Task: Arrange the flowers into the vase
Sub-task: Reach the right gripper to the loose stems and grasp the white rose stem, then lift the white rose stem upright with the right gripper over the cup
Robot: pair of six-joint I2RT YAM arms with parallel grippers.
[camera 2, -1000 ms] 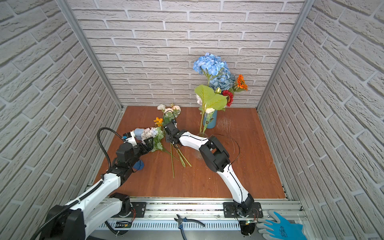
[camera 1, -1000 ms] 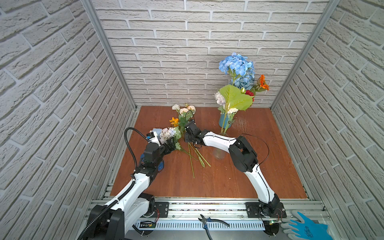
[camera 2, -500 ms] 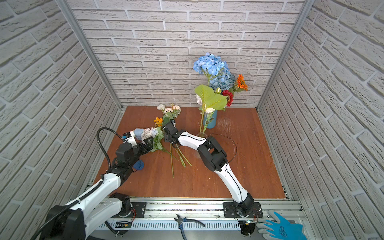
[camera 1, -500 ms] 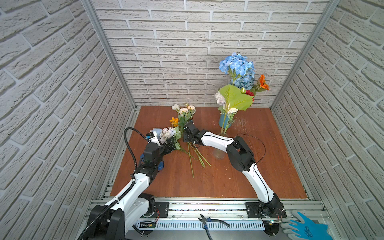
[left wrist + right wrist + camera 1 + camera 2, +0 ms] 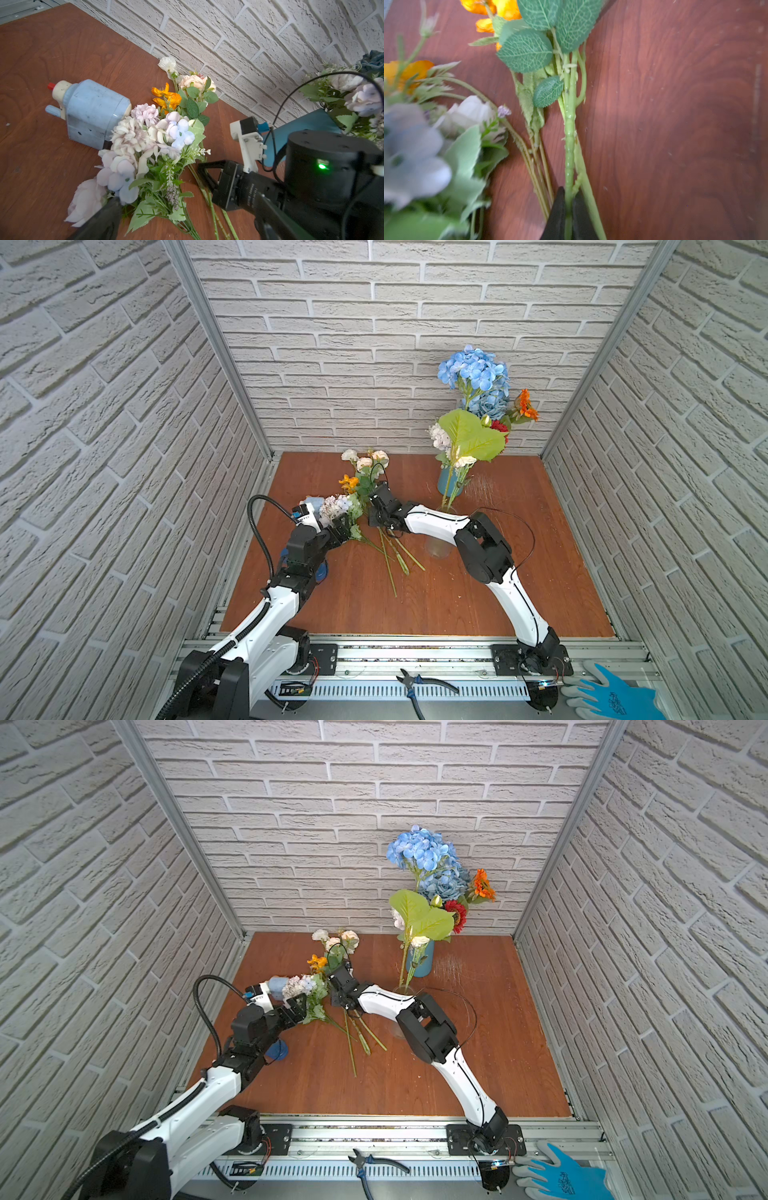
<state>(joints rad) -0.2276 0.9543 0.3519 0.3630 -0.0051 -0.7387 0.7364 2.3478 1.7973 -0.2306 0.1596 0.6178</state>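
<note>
The blue vase [image 5: 448,485] at one o'clock on the table [image 5: 519,580] already carries the hydrangea [image 5: 473,369] and other blooms, but three loose bunches lie near eleven o'clock, so I'd judge it a bit over half done. The right hand [image 5: 566,205] is clenched on the cream rose stem [image 5: 569,128], and the left hand [image 5: 344,526] gapes released beside the lilac bunch [image 5: 336,506]. A blue sharpener-like gadget [image 5: 91,112] crowds that bunch, and a clear glass [image 5: 438,545] sits on the way to the vase.

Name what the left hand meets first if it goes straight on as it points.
Most likely the lilac-and-white artificial flower bunch with pale green leaves, lying right ahead of the open left hand; the gap is hard to judge.
</note>
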